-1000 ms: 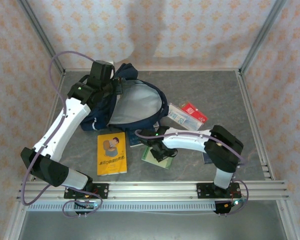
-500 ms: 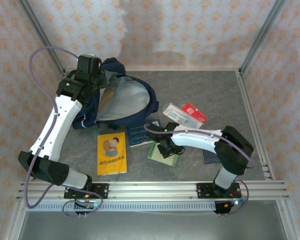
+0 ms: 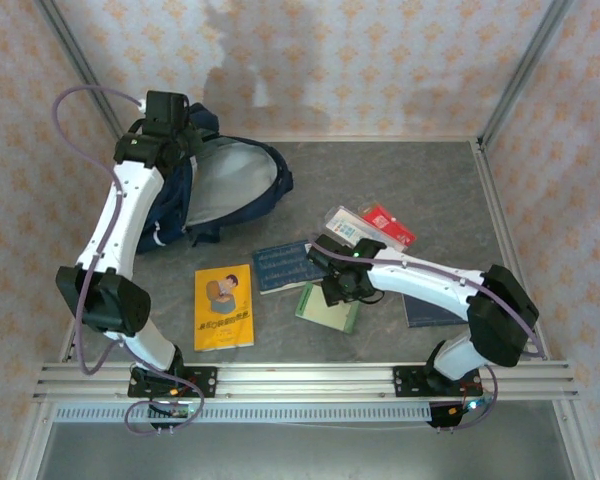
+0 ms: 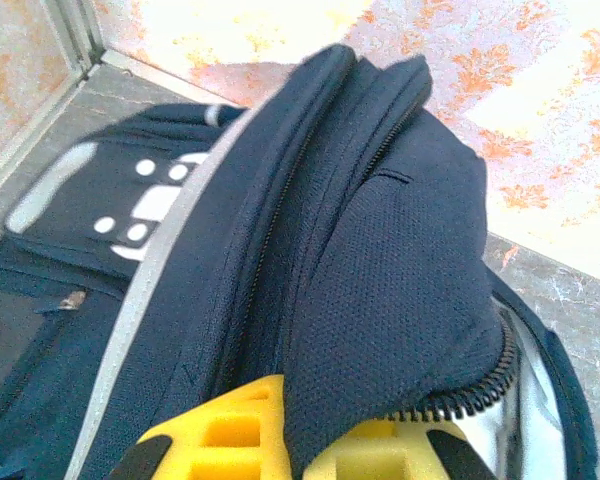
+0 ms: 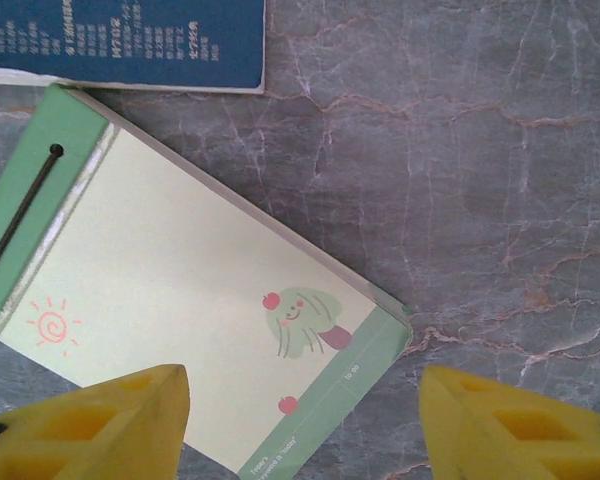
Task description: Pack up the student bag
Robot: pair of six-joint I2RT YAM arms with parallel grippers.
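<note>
Grey marble tabletop point(image 3: 430, 180): student bag point(image 3: 230, 185) far left, mouth open, rim pinched in closed left gripper point(image 4: 300, 440). Right gripper point(image 5: 305, 420) spread wide over green notepad point(image 5: 180, 290), nothing held; pad's long axis diagonal to jaws, bag well apart leftward.

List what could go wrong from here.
1. The left pincer is shut on a rim fold of the student bag; the fabric might slip and the opening sag.
2. The right pincer hangs open over the green notepad, which lies flat and askew; closing may shove it toward the blue book.
</note>
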